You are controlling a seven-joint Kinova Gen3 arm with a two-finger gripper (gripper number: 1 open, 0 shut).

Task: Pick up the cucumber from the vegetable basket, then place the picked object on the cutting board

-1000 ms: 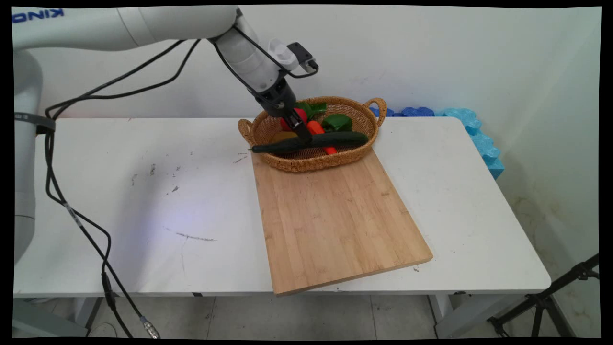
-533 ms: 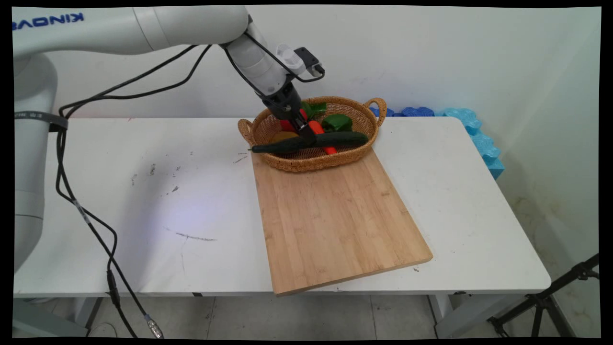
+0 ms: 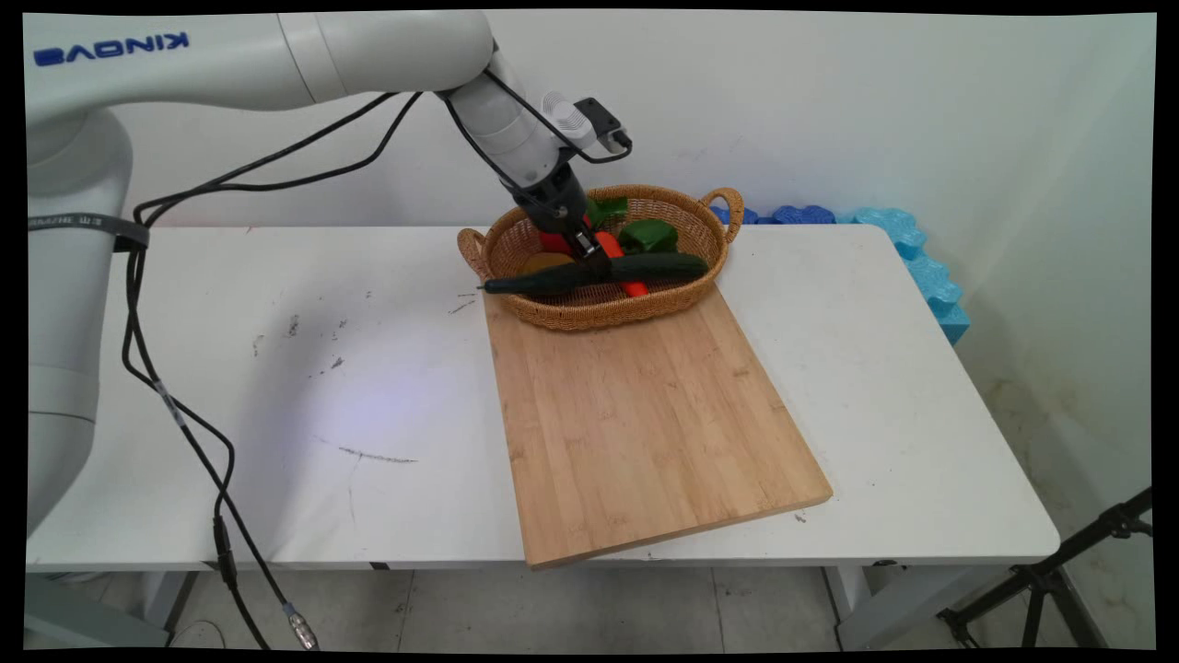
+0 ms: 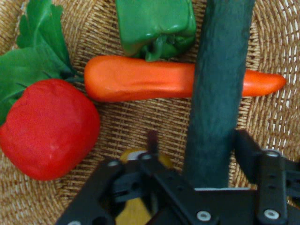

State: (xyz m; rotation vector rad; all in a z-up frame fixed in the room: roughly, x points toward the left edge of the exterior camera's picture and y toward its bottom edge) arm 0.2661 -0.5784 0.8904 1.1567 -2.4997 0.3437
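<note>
I see my fingers [image 4: 213,154] spread around the cucumber [image 4: 218,89] mid-length, in the basket [image 3: 599,308] at upper centre; it looks stiff, smooth, perhaps slippery, so mid-body seems best.

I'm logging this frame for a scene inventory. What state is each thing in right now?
gripper: down in the basket, fingers either side of the cucumber.
cucumber: lying across the carrot, one end over the basket rim.
carrot: lying in the basket, partly under the cucumber.
green pepper: in the basket, beside the carrot.
red vegetable: in the basket, beside the carrot's leaves.
basket: upright, its near edge on the cutting board.
cutting board: flat on the table.
</note>
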